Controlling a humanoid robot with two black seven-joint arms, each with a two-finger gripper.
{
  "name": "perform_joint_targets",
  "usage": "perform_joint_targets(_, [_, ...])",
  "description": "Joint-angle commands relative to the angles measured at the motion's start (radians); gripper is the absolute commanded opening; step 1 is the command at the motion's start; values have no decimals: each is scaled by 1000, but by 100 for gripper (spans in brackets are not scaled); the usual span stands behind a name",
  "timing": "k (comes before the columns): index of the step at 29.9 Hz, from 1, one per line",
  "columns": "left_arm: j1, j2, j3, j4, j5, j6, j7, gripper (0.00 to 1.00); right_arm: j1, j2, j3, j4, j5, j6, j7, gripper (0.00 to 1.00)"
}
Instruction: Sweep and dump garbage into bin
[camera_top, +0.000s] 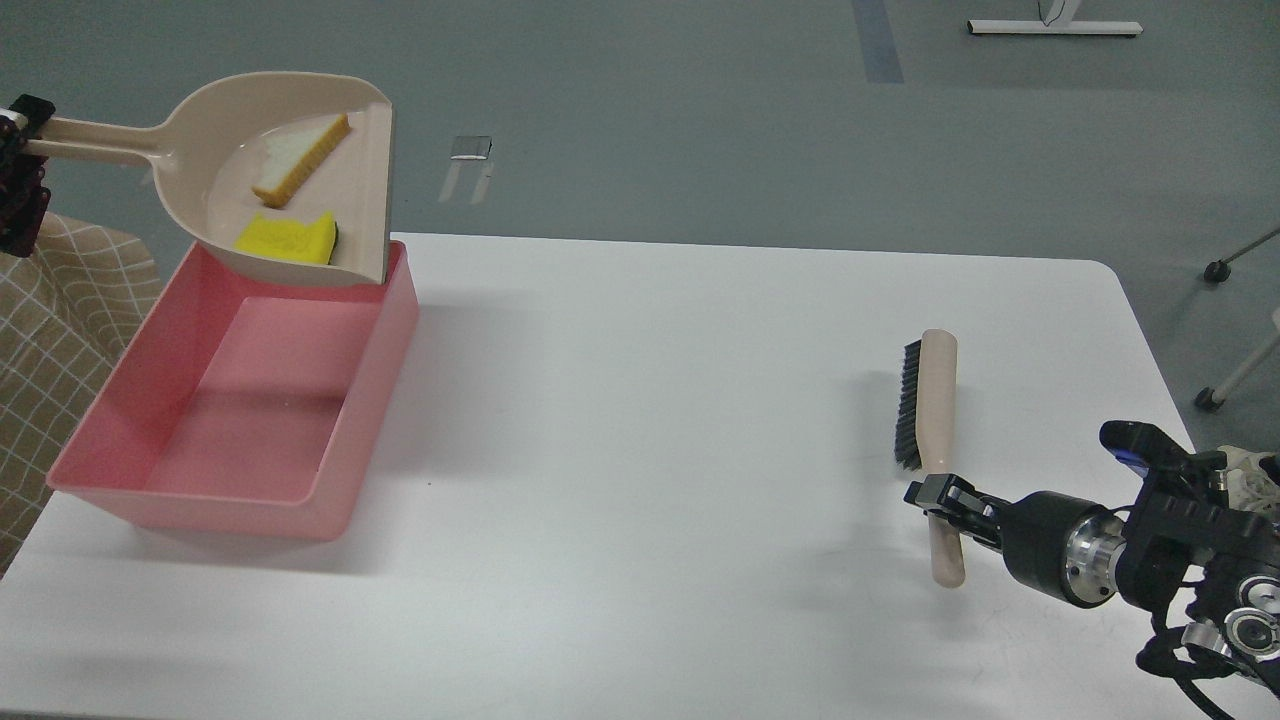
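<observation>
My left gripper (16, 135) shows only partly at the far left edge and is shut on the handle of the beige dustpan (215, 120), holding it in the air over the far end of the pink bin (372, 400). The garbage lies in the pan: a triangular bread slice (298, 156) and a yellow sponge block (285, 238) near its lower side. The bin's inside looks bare. My right gripper (938, 496) is at the lower right, shut on the handle of the beige black-bristled brush (936, 400), which lies lengthwise on the white table (650, 450).
A beige checked cloth (60, 330) hangs beside the table's left edge. Chair castors (1215, 270) stand on the floor past the right edge. A small metal plate (470, 148) lies on the floor behind the table.
</observation>
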Motion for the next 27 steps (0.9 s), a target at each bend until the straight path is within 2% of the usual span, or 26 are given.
perform_joint_targets(1, [0,-7,-4,8,-6,3,0,0,0,0,0,0,0,0,0,9])
perform_joint_targets(27, [0,-15,-19,74,2,14,0,0,-6,0,-5,0,0,0,0,9])
